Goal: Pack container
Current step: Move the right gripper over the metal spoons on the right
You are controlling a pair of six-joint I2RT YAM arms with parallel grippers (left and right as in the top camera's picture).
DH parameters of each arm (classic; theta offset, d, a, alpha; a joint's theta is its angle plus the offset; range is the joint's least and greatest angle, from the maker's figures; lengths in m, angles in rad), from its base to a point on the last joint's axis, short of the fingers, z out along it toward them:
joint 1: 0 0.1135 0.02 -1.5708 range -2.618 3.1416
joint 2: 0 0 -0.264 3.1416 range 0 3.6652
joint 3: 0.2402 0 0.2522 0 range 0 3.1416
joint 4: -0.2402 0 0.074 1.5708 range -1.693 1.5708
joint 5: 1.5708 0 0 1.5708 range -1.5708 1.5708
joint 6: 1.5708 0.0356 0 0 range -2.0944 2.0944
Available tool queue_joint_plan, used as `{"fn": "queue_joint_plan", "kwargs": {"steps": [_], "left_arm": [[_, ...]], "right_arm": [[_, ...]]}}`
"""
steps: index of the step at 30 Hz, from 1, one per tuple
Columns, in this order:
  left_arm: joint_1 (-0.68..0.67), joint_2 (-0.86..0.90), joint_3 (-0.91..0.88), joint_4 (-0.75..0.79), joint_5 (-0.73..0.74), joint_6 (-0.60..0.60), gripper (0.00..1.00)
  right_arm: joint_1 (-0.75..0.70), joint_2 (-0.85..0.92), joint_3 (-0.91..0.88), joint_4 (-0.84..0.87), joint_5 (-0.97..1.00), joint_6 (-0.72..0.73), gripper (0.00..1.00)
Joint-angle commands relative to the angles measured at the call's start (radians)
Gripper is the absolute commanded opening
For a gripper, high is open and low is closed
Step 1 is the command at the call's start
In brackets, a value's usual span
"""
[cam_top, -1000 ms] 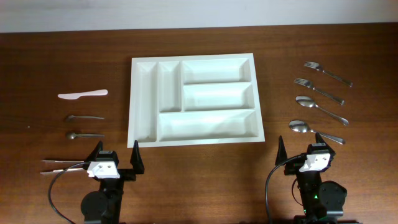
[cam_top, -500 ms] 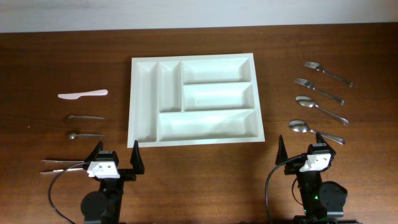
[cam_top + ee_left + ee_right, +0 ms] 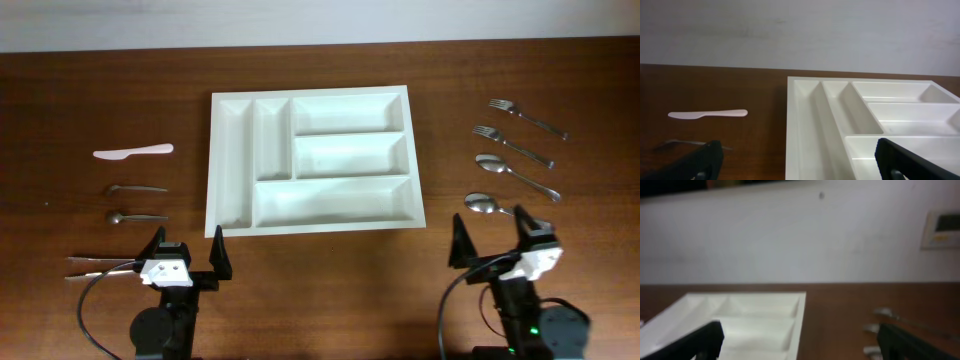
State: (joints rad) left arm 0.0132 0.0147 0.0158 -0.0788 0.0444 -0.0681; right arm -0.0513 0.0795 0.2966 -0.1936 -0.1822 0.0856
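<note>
The container [image 3: 335, 202] lies flat in the middle of the table [image 3: 100, 80], and all five of its compartments are bare: two narrow upright slots on one side, three long ones stacked across the rest. Set centrally like this, it is within reach of both arms, which suits the way the cutlery is split to either side of it. On one side, well apart from it, lie a white plastic knife [image 3: 133, 152], two small spoons [image 3: 137, 188] and, nearest the arm, what looks like a pair of thin tongs [image 3: 100, 265]. On the other side two forks [image 3: 512, 145] and two large spoons [image 3: 516, 176] lie in a column, seemingly grouped by kind so that each kind can go to its own slot. The left claw [image 3: 187, 245] hovers near the tray's front corner, fingers wide apart and holding nothing. The right claw [image 3: 491, 238] is likewise spread and empty, close to the nearest large spoon. Packing looks not yet begun, each arm poised to serve its own pile
</note>
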Motion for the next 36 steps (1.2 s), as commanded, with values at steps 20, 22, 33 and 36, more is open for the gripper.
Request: {"fn": "queue_joint_plan", "kwargs": {"steps": [20, 22, 33, 36], "left_arm": [[0.001, -0.009, -0.006, 0.000, -0.001, 0.016, 0.99], [0.001, -0.009, -0.006, 0.000, -0.001, 0.016, 0.99], [0.001, -0.009, -0.006, 0.000, -0.001, 0.016, 0.99], [0.001, -0.009, -0.006, 0.000, -0.001, 0.016, 0.99]], "right_arm": [[-0.001, 1.131, 1.272, -0.959, 0.232, 0.074, 0.99], [-0.021, 1.193, 1.313, -1.055, 0.453, 0.300, 0.99], [-0.141, 1.392, 1.363, -1.166, 0.263, 0.391, 0.99], [-0.148, 1.437, 1.363, -1.144, 0.303, 0.436, 0.99]]}}
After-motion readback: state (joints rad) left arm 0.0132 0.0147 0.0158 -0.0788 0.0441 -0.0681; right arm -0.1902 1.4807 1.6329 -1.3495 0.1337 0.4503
